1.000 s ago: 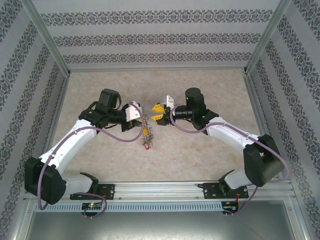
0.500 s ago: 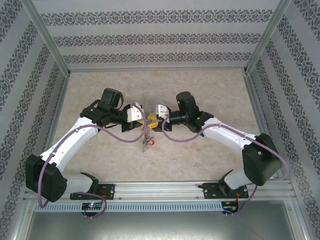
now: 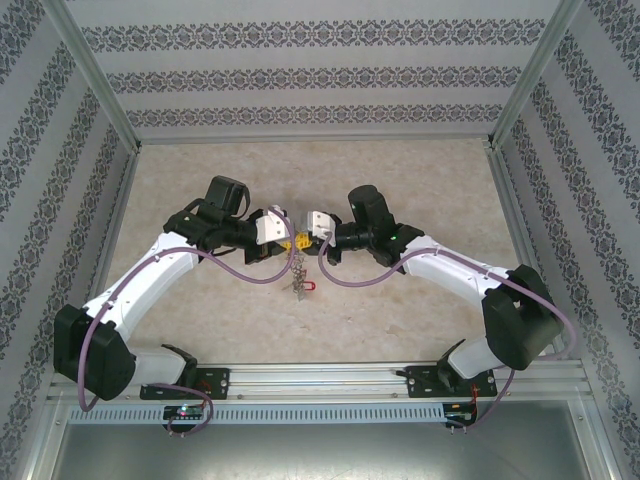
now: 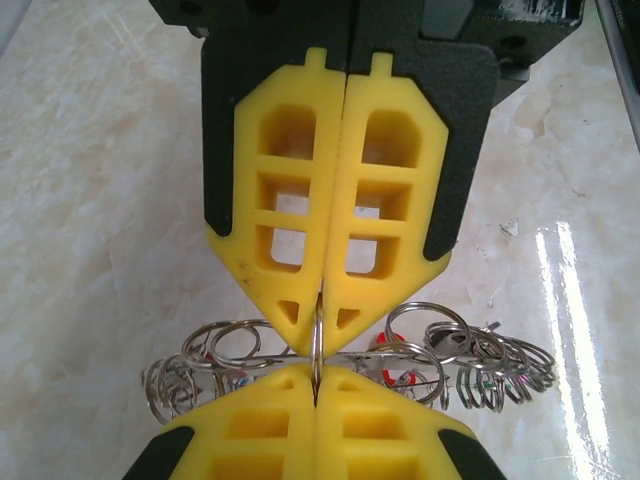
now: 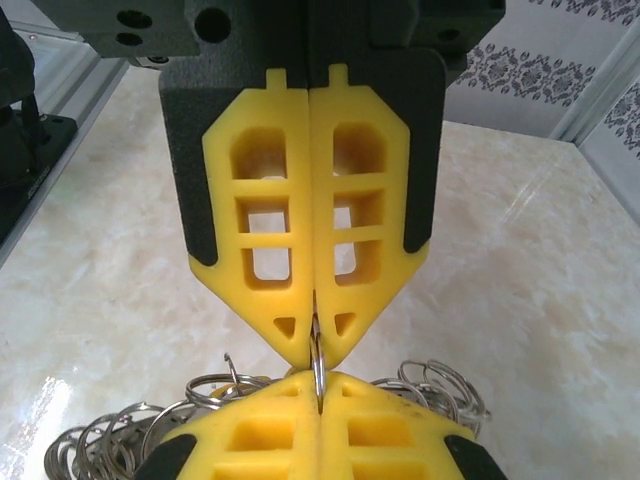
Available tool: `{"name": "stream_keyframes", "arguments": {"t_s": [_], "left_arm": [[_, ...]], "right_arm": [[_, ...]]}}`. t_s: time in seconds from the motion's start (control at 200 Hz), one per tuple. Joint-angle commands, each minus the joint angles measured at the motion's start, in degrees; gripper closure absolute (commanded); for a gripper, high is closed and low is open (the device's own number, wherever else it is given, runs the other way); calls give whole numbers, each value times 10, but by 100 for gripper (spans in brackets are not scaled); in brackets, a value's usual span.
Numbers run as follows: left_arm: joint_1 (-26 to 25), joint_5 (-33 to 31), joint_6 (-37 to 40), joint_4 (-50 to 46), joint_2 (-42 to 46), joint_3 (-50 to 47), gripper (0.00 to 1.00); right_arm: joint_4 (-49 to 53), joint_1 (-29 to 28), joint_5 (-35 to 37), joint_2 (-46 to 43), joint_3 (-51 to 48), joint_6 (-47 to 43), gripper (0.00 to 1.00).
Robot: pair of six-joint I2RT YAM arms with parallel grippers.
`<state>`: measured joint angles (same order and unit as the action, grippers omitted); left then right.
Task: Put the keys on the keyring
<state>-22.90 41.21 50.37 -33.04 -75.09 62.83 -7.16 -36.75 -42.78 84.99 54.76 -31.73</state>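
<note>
Both arms meet tip to tip over mid-table. The left gripper and right gripper each have their yellow fingers pressed closed on the thin edge of the keyring, which stands edge-on between them. The keys and small split rings bunch just beside the tips, with a red tag at the near end; I cannot tell whether they touch the marbled tabletop.

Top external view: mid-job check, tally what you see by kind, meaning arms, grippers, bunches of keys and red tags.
Arms: 2 (left arm, right arm)
Grippers: 2 (left gripper, right gripper, meeting tip to tip)
Bunch of keys: 1, hanging below the grippers
Red tag: 1
Total: 6
</note>
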Motion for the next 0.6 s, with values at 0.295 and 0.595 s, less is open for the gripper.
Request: {"name": "stream_keyframes", "arguments": {"t_s": [0.295,0.595], "left_arm": [[5,0,-33,38,18,-10,89],[5,35,-50,64,18,-23,89]], "right_arm": [[-212,9,-45,-32,-31,193,100],[-379,16,-19,-19,-65,310,100]]}}
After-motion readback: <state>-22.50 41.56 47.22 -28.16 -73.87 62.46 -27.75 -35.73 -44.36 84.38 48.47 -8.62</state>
